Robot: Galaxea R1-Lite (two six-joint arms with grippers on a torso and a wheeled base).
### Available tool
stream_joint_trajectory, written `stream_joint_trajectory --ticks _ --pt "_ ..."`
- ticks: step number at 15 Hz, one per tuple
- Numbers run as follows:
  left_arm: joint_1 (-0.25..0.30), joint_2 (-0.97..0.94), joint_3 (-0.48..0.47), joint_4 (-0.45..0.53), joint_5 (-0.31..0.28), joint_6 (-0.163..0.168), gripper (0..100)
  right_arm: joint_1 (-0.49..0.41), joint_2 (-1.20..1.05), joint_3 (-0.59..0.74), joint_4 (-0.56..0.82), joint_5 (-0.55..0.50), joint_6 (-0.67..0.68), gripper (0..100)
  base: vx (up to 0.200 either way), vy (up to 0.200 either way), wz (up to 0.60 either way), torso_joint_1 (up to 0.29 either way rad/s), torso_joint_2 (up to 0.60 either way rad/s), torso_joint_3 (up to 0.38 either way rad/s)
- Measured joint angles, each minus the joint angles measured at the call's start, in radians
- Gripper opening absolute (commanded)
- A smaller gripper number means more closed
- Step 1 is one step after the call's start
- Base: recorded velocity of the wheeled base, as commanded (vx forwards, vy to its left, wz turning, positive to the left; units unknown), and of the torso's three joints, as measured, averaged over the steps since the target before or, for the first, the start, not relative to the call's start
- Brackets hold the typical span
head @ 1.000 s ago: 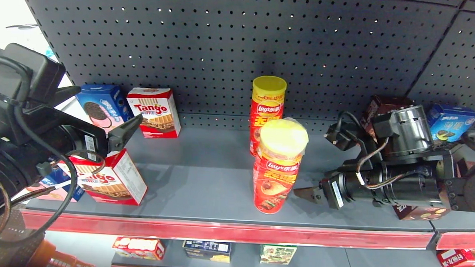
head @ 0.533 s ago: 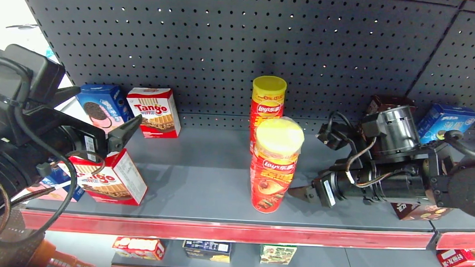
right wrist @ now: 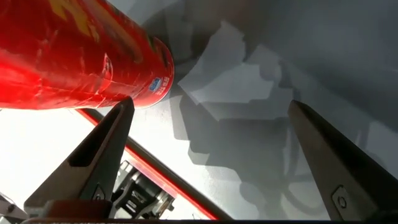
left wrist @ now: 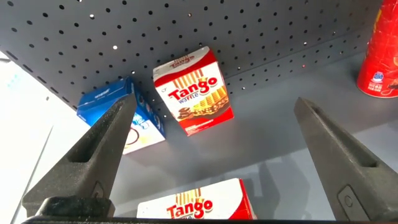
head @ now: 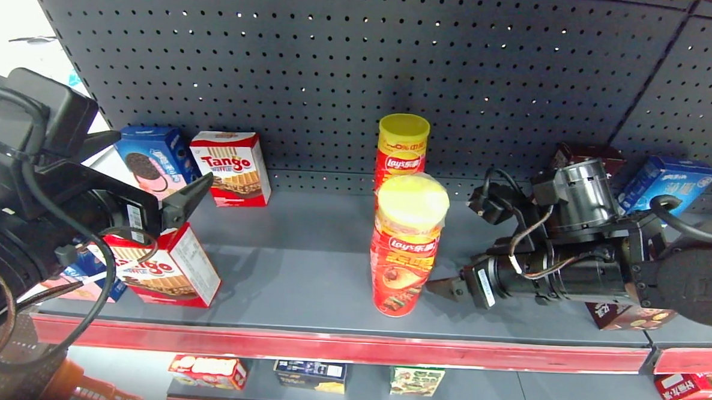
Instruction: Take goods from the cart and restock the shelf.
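Left pincer (left wrist: pixel 214 102) and right pincer (right wrist: pixel 211 104), both spread wide apart.

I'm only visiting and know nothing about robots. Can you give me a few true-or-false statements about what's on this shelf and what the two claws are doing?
1. Two chip cans stand on the shelf, the front can before the back can. True.
2. The right gripper is clamped shut on the front can. False: its fingers stand apart, next to the can's lower part.
3. A blue cookie box stands beside a wafer box at the back left of the shelf. True.
4. The left gripper holds a wafer box. False: it is open and empty.
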Motion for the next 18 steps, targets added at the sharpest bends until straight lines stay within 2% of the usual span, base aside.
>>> stream_joint_trajectory --ticks 5,7,11,14,18 --pt "-0.009 -0.04 0.034 0.005 -0.001 0.0 100 0.001 -0.041 0.004 -0.021 -0.005 0.003 100 0.0 0.0 0.0 0.0 0.0 0.0" --pt "-0.021 -0.114 0.071 0.014 -0.001 -0.004 100 0.001 -0.103 0.011 -0.025 -0.017 0.005 100 0.0 0.0 0.0 0.0 0.0 0.0" --pt "-0.037 -0.317 0.18 0.095 0.003 -0.028 100 0.004 -0.293 0.082 -0.064 -0.065 0.005 100 0.0 0.0 0.0 0.0 0.0 0.0" --pt "-0.038 -0.477 0.231 0.211 0.007 -0.03 100 0.004 -0.457 0.172 -0.074 -0.098 0.009 100 0.0 0.0 0.0 0.0 0.0 0.0" --pt "-0.037 -0.693 0.264 0.468 0.01 -0.026 100 -0.01 -0.694 0.323 -0.076 -0.11 0.009 100 0.0 0.0 0.0 0.0 0.0 0.0"
